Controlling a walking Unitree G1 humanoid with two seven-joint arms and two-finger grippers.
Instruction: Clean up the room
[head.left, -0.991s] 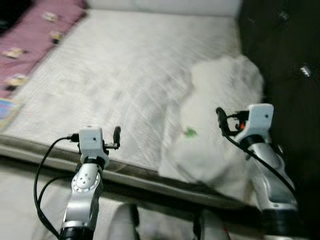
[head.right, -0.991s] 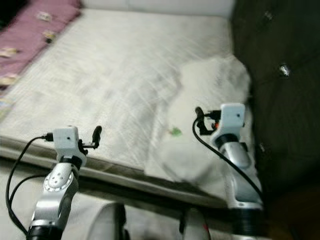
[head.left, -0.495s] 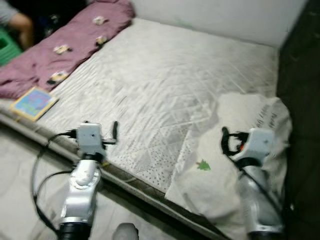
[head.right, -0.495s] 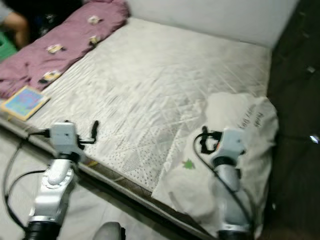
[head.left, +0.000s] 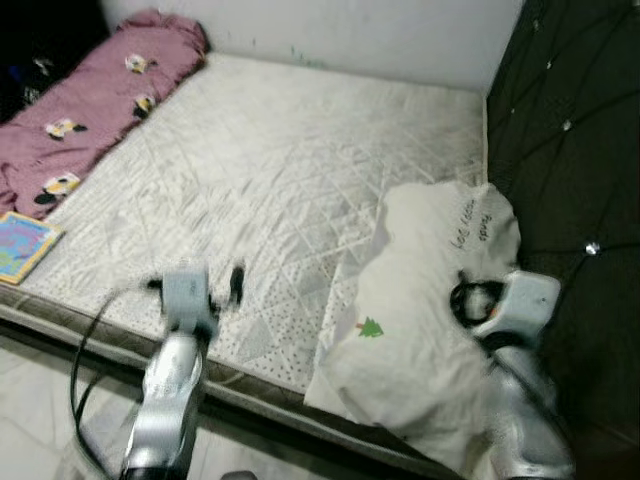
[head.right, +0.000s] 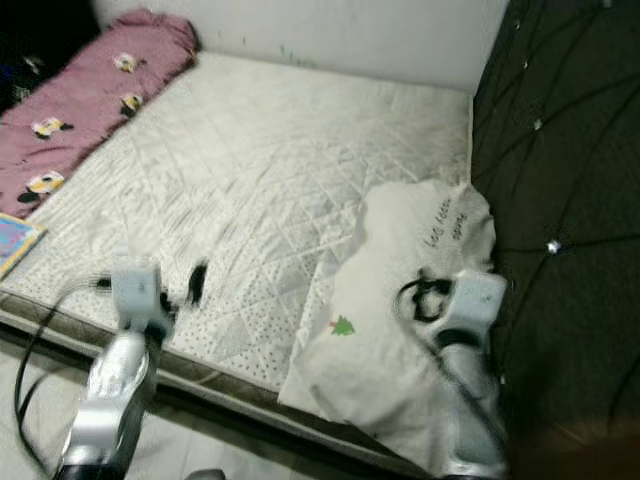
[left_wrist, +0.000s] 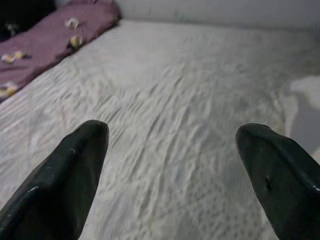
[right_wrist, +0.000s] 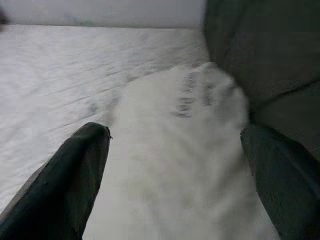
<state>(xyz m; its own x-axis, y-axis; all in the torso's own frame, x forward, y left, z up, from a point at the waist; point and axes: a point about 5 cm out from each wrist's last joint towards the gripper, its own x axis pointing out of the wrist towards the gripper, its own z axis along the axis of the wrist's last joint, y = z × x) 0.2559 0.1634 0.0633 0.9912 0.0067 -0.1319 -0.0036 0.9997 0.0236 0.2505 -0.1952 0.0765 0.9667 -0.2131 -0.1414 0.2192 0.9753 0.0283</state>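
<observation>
A bare white quilted mattress (head.left: 290, 190) fills the middle of the scene, running from the near edge away to a pale wall at the far side. On its right near part lies a white crumpled pillow (head.left: 420, 310), printed with a small green tree (head.left: 371, 327) near its left edge and a line of dark lettering (head.left: 470, 225) toward its far end. The pillow's right side lies against the dark tufted headboard (head.left: 570, 170) that stands along the right of the bed. Along the far left edge of the mattress lies a rolled purple blanket with small cartoon patches (head.left: 95, 95), and just near of it, at the left near corner, a flat colourful picture book (head.left: 22, 247) rests on the mattress.

The left gripper (left_wrist: 172, 135) is held above the near edge of the mattress, left of the pillow, its two black fingers (left_wrist: 82, 150) spread wide apart with nothing between them. The right gripper (right_wrist: 175, 135) is held over the pillow's near right part, close to the headboard; its fingers (right_wrist: 87, 150) are likewise spread wide and grasp nothing, with the pillow's lettered end showing between them. Both arms are blurred in the head views, but the right gripper does not touch the pillow.
</observation>
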